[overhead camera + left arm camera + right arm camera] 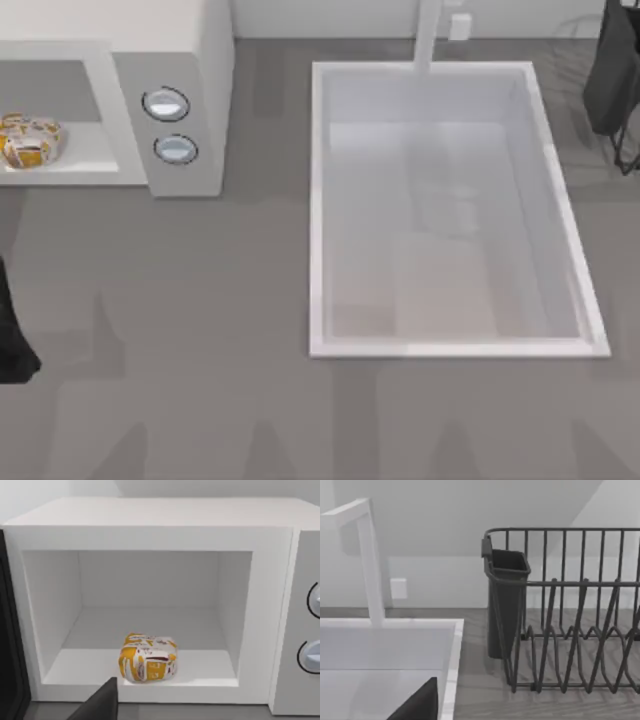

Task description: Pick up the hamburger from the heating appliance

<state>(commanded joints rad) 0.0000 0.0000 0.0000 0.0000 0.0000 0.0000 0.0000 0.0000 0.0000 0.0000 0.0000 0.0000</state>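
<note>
The left tool [100, 702] shows as one dark fingertip low before the heating appliance [150, 530]; whether it is wide or narrow I cannot tell. Ahead of it the hamburger [148, 658] lies near the cavity floor's front edge, open floor on either side and behind. The right tool [417, 702] sits at the sink [451, 660] rim, beside a dish rack [570, 630].

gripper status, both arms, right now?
Left gripper: in front of the heating appliance, clear of the hamburger; holding nothing.
Right gripper: by the sink, near the dish rack; idle.
</note>
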